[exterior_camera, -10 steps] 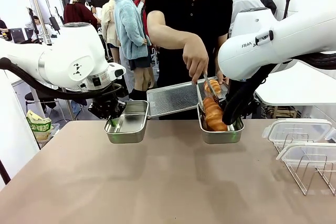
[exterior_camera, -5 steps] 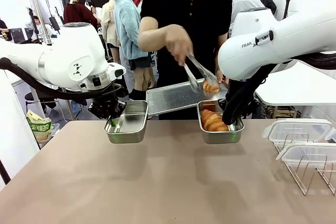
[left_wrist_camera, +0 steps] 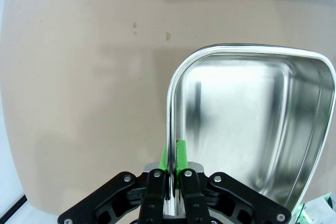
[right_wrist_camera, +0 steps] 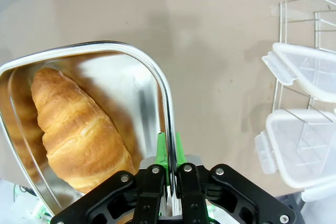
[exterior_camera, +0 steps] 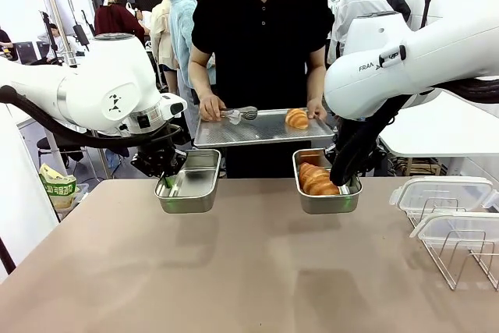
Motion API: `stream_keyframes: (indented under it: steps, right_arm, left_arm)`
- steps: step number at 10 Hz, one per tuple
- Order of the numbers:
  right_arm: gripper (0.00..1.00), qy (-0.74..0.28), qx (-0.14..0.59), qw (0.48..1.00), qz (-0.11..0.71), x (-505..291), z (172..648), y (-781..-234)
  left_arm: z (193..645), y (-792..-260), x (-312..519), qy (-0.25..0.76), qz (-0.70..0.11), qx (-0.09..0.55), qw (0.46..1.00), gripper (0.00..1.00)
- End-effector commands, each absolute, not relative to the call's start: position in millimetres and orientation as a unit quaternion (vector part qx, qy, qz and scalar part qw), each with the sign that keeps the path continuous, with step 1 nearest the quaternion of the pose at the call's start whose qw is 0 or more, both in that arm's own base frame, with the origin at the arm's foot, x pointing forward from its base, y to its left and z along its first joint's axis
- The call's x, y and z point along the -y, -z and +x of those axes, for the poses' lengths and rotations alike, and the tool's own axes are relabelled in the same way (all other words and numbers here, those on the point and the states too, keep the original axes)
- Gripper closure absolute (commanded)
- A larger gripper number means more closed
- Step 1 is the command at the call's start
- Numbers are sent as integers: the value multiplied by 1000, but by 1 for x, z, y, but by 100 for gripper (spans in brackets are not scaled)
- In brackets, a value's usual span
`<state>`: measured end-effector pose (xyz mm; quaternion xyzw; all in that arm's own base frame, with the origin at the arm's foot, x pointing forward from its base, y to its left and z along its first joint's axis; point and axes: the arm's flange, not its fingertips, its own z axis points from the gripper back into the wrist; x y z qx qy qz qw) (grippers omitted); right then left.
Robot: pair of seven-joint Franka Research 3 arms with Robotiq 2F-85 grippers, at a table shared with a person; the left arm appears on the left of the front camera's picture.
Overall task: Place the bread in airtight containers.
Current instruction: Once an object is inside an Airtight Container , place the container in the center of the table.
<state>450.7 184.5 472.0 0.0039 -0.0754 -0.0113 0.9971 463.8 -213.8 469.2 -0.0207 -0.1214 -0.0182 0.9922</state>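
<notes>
Croissant (exterior_camera: 317,179) now sits in right container (exterior_camera: 327,204), tongs (exterior_camera: 240,113) back on tray (exterior_camera: 234,132) beside second croissant (exterior_camera: 296,118). We judge half done: left container (exterior_camera: 185,202) empty, left gripper (left_wrist_camera: 172,153) and right gripper (right_wrist_camera: 169,148) each clamping their rims.

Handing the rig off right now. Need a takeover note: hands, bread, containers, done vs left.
Left hand: shut on the rim of the left container, which is empty.
Right hand: shut on the rim of the right container, with one croissant inside.
Second croissant: on the perforated tray that the person holds at the far side. The tongs lie on that tray.
Lids: on the wire rack, none fitted.
Done: one croissant is in a container.
Left: second croissant, probably into the left container, then both lids on.
</notes>
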Motion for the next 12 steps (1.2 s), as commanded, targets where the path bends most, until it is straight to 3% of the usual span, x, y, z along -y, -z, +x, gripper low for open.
stream_keyframes:
  steps: [1, 12]
  right_arm:
    - [100, 10, 78, 997, 2, -183, 451, -474]
    - [100, 10, 78, 997, 2, -183, 451, -474]
  left_arm:
    - [463, -472, 213, 16, -21, 124, 992, 100]
    - [463, -472, 213, 16, -21, 124, 992, 100]
